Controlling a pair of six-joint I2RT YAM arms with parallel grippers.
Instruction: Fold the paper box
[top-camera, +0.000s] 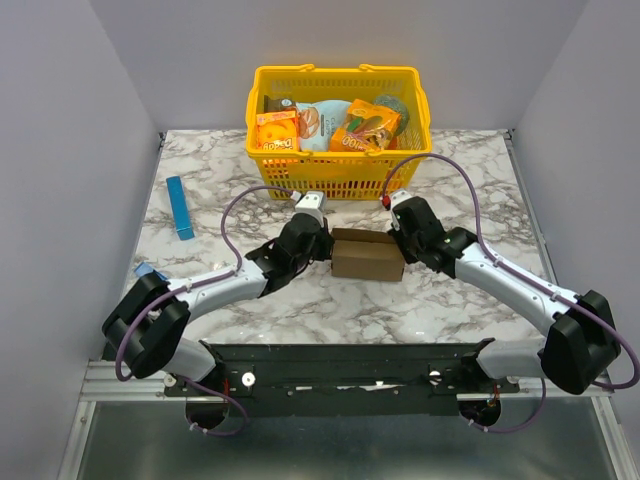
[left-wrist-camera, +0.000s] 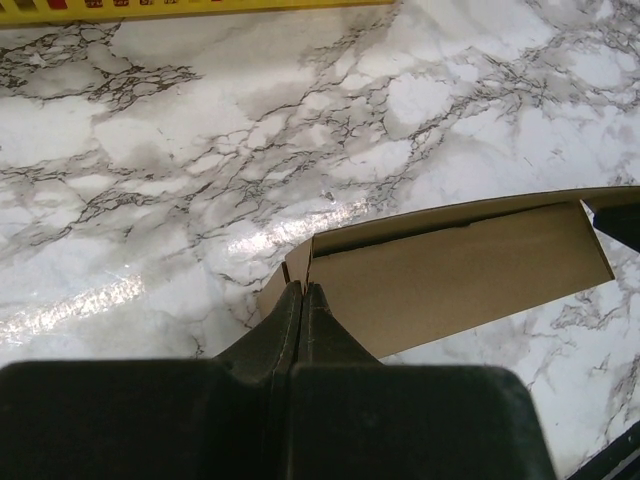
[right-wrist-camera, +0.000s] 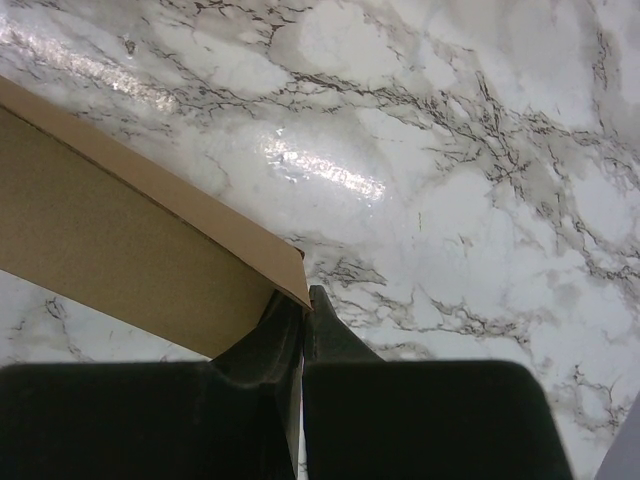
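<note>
The paper box (top-camera: 367, 256) sits mid-frame in the overhead view on the marble worktop (top-camera: 470, 310), just below the yellow basket (top-camera: 340, 170). My left end effector (left-wrist-camera: 303, 292) and right end effector (right-wrist-camera: 305, 298) meet its two ends, both with their fingers pressed together. I cannot tell whether a flap edge is caught. It looks like thin cardboard: light, springy, easily creased, and likely to skate on marble. I'd take flaps by their free edges.
</note>
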